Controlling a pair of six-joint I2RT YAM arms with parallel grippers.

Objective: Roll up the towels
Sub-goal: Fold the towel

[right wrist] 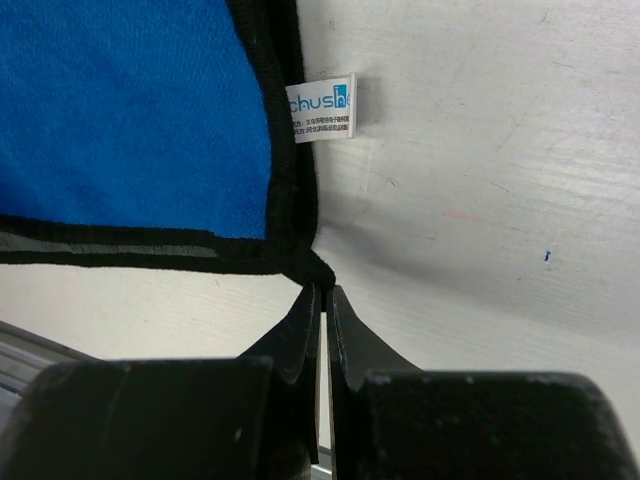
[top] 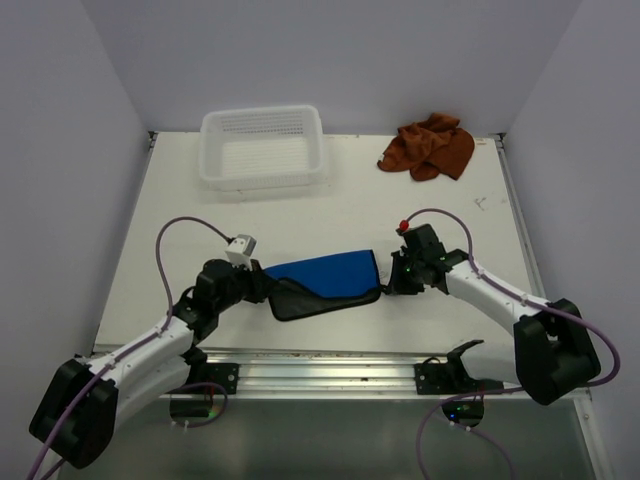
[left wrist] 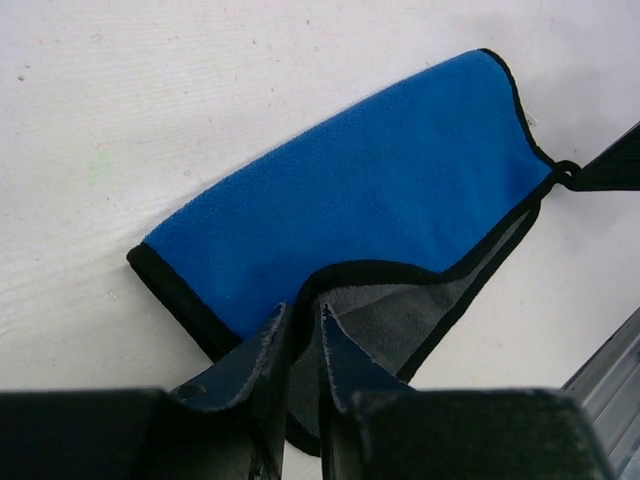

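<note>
The blue towel (top: 325, 272) lies folded near the table's front edge, its grey underside and black hem showing along the near side. My left gripper (top: 272, 290) pinches its left near fold. In the left wrist view the narrow-set fingertips (left wrist: 303, 310) have grey cloth and hem of the blue towel (left wrist: 370, 190) raised between them. My right gripper (top: 385, 288) is shut on the towel's right corner; the right wrist view shows its tips (right wrist: 322, 290) clamped on the black hem of the blue towel (right wrist: 120, 120). The rust-brown towel (top: 430, 148) lies crumpled at the back right.
A white mesh basket (top: 205, 150) stands at the back, left of centre. An aluminium rail (top: 320, 365) runs along the near table edge just in front of the towel. A white label (right wrist: 322, 110) sticks out of the towel's hem.
</note>
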